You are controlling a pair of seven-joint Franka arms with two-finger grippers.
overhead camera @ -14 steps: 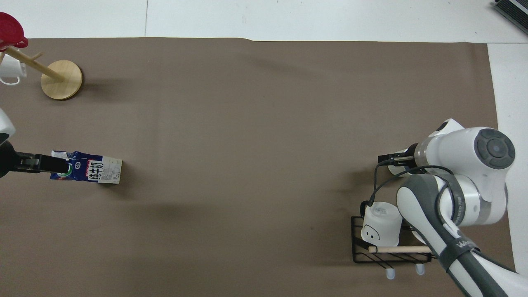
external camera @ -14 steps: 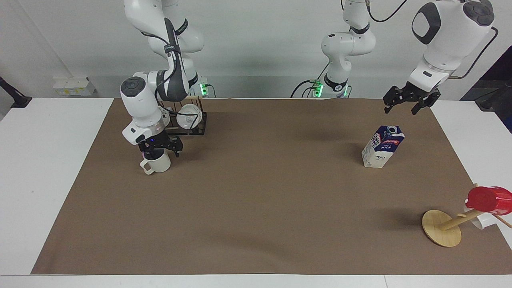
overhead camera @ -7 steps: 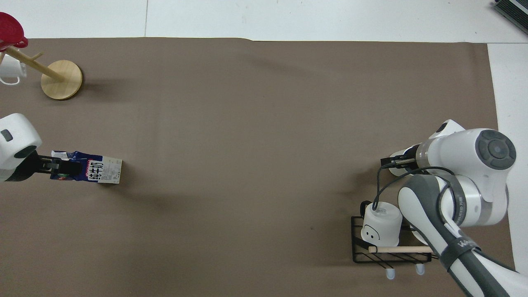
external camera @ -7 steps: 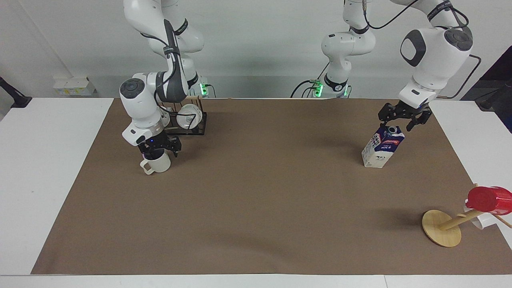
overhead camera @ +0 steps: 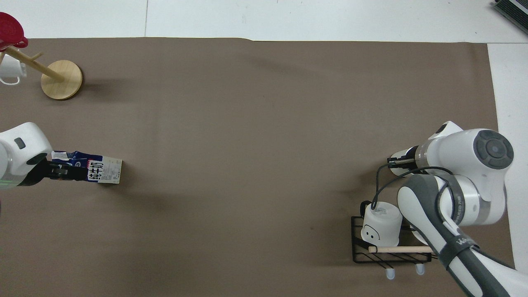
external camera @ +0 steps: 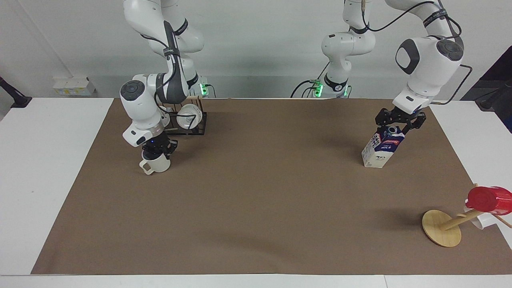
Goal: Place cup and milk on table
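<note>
The cup, a cream-white mug, stands upright on the brown sheet of the table, toward the right arm's end, with its handle pointing to my right. My right gripper is down on its rim, with the fingers drawn together on it. In the overhead view the arm hides most of the cup. The milk, a blue-and-white carton, stands upright on the sheet toward the left arm's end and also shows in the overhead view. My left gripper is open, with its fingers on either side of the carton's top.
A black wire rack with two white mugs sits beside the cup, nearer to the robots. A wooden mug tree carrying a red cup and a white mug stands at the left arm's end.
My left gripper came down from above the table onto the carton's top. My right gripper's fingers, spread wide around the cup before, have closed on its rim.
</note>
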